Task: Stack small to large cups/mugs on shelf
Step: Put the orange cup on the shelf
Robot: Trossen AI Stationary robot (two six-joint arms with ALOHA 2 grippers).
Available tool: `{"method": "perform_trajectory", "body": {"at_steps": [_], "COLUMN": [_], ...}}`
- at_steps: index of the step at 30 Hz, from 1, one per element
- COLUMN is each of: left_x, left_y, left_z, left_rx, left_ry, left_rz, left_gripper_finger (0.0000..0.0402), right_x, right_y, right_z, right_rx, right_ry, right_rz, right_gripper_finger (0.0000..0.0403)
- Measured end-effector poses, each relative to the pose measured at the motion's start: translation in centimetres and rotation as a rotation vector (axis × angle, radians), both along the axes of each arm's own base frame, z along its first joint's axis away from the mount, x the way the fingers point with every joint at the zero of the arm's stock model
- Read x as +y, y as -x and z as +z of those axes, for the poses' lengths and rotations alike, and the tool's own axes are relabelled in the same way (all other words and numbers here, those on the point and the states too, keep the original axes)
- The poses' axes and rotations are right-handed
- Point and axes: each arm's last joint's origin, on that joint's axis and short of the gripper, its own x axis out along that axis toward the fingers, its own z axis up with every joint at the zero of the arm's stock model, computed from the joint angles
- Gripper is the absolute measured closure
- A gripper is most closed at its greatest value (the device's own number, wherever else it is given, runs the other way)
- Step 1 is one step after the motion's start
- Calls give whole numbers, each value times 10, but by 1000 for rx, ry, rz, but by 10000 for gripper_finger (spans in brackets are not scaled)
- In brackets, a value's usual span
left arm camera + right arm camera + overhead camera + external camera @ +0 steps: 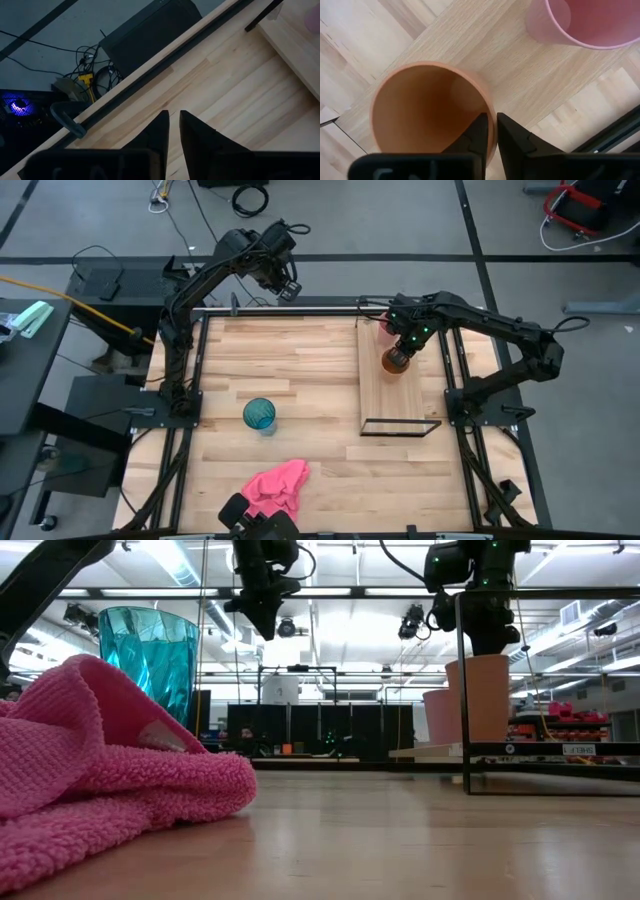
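Note:
The orange cup [395, 363] stands upright on the light-wood shelf [400, 402], near its middle. The pink cup [384, 328] stands just beyond it on the same board, partly hidden by my right arm. My right gripper [492, 137] is right above the orange cup and shut on it. The teal cup [260, 415] stands upright on the tabletop, left of the shelf. My left gripper [287, 287] hangs shut and empty, high over the table's far edge. My right gripper holds the orange cup by its rim [489, 116], on the side toward the pink cup [580, 22]. One finger is inside the cup and one outside. The fingers point down from above. The cup is upright, its base at the shelf board [478, 740].
A crumpled pink cloth [277, 485] lies near the table's near edge and fills the low view's left [100, 780]. The shelf's black wire frame [400, 427] rises at its near end. Bare tabletop lies between the teal cup and the shelf.

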Motion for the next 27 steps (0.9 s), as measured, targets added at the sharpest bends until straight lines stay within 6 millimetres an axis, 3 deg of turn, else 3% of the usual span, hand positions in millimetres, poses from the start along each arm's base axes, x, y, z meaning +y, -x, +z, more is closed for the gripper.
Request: {"method": "perform_trajectory", "body": {"at_steps": [27], "left_x": [-1], "left_y": [1], "left_z": [0], "left_rx": [10], "left_ry": [11], "left_rz": [4], "left_gripper_finger": [328], "right_x": [0], "right_y": [0], "right_z": [0], "right_rx": [2], "right_ry": [2], "right_rz": [-28], "right_gripper_finger": [302]}}
